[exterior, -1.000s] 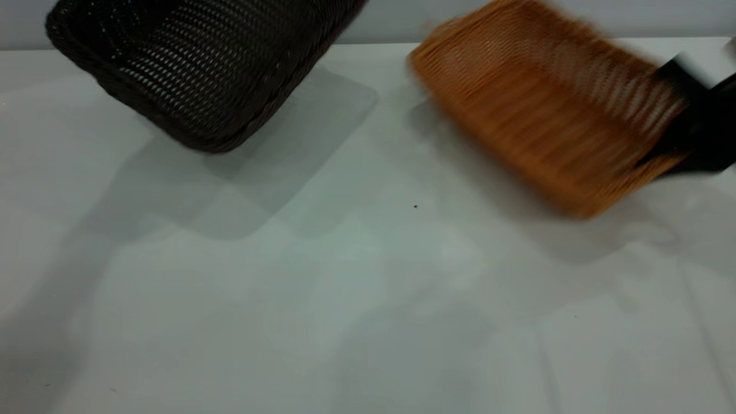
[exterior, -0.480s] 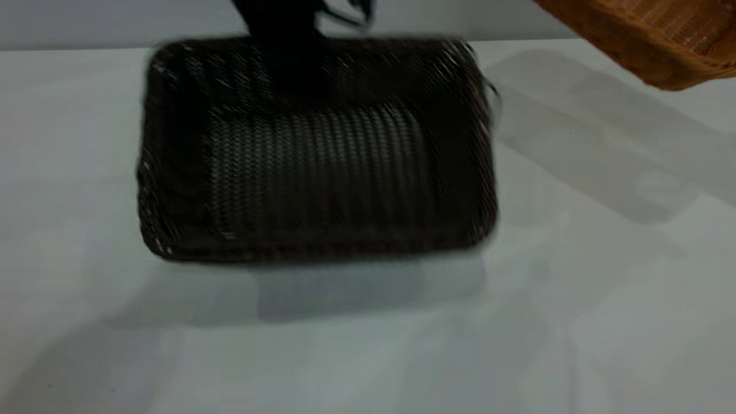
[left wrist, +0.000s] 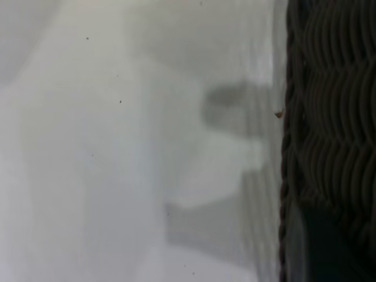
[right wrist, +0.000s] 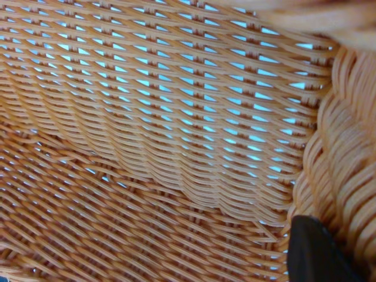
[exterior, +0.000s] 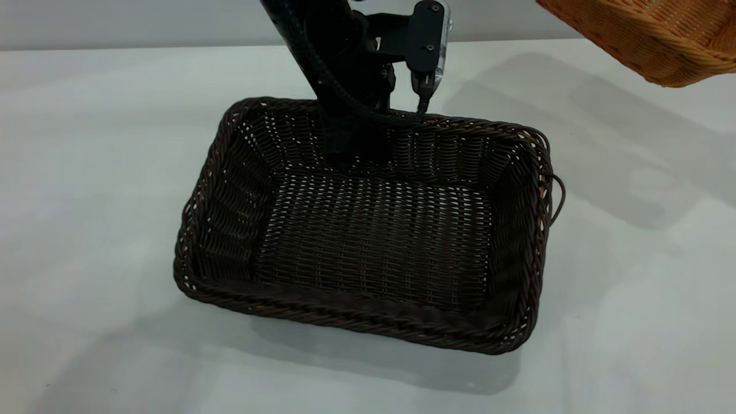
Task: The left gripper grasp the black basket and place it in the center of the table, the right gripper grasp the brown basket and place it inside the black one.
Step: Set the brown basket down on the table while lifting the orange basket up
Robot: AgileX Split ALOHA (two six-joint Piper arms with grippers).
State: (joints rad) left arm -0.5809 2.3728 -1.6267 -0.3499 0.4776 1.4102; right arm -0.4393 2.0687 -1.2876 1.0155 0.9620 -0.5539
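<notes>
The black basket is held tilted just above the white table near its middle, open side up and empty. My left gripper reaches down over the basket's far wall and is shut on that wall. The left wrist view shows the dark woven wall with a dark finger against it. The brown basket hangs in the air at the top right, tilted, partly out of frame. The right wrist view is filled by its orange-tan weave, with one black fingertip of my right gripper pressed by the braided rim.
A black bracket plate and cabling on the left arm stand above the black basket's far rim. A loose loop sticks out from the basket's right edge. The brown basket casts a shadow on the table right of the black one.
The black basket came from the air at the upper left down to just above the middle of the table. The brown basket rose and moved to the upper right.
</notes>
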